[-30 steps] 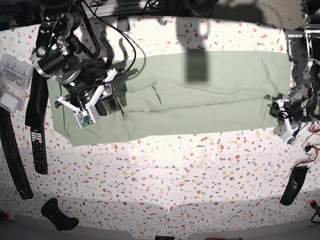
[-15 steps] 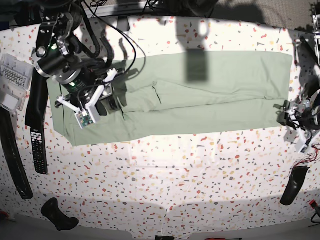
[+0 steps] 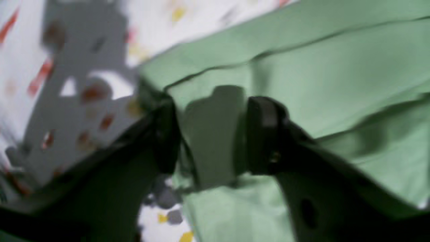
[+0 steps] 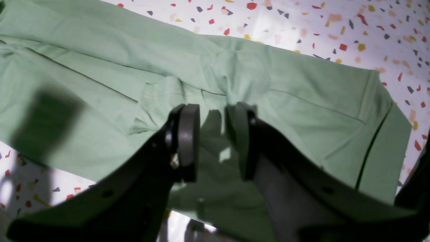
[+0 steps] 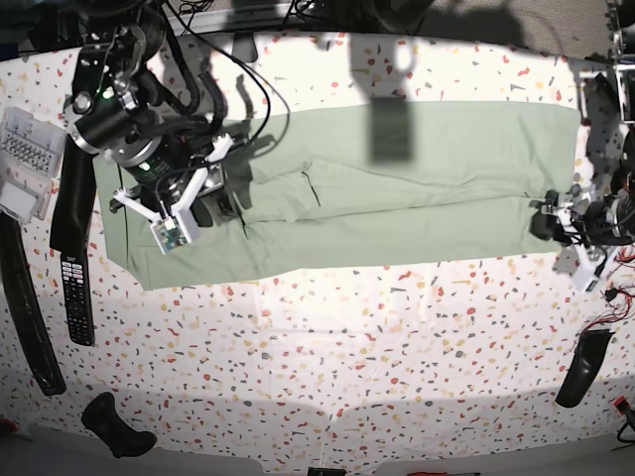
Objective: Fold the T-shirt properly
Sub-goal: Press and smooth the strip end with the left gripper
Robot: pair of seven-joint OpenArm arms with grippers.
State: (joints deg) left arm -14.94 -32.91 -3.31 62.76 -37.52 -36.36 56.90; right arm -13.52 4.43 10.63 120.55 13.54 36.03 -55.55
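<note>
The pale green T-shirt (image 5: 397, 169) lies as a long folded band across the speckled table (image 5: 327, 357). My left gripper (image 5: 543, 222) is at the band's near right corner. In the left wrist view its jaws (image 3: 215, 134) stand open, with the shirt's layered edge (image 3: 336, 74) in the gap and one finger (image 3: 166, 134) over the table. My right gripper (image 5: 213, 208) hangs over the band's left part. In the right wrist view it (image 4: 213, 141) is open, and wrinkled cloth with a sleeve hem (image 4: 100, 67) shows under the gap.
A black remote (image 5: 76, 297), a clear plastic box (image 5: 25, 164) and a long black strap (image 5: 25, 307) lie along the left edge. A black lump (image 5: 117, 424) sits at the near left. A black piece (image 5: 582, 369) and red wires (image 5: 620, 288) are at the right.
My left gripper let go of the shirt's right edge, drew off to the right, then came back to the corner with its jaws apart. The right arm has not moved.
</note>
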